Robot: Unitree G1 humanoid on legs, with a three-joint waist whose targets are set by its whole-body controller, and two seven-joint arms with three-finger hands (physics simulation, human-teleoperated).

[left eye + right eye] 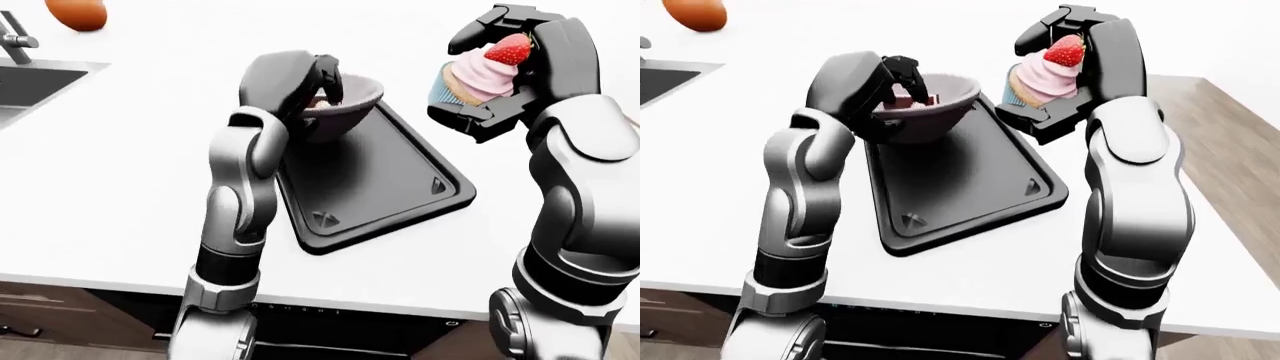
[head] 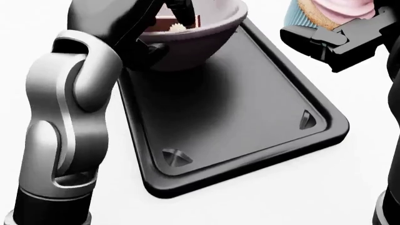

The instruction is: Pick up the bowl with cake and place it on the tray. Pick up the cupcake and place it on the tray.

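Observation:
A black tray lies on the white counter. The mauve bowl with cake is at the tray's top end; I cannot tell whether it rests on the tray or hangs just above it. My left hand is shut on the bowl's left rim, with fingers inside over the cake. My right hand is shut on the cupcake, which has pink frosting, a strawberry and a blue wrapper. It is held in the air just right of the tray's top right corner.
A sink and faucet are at the top left of the left-eye view, with an orange round object beyond them. The counter's near edge runs along the bottom. Wooden floor shows at the right.

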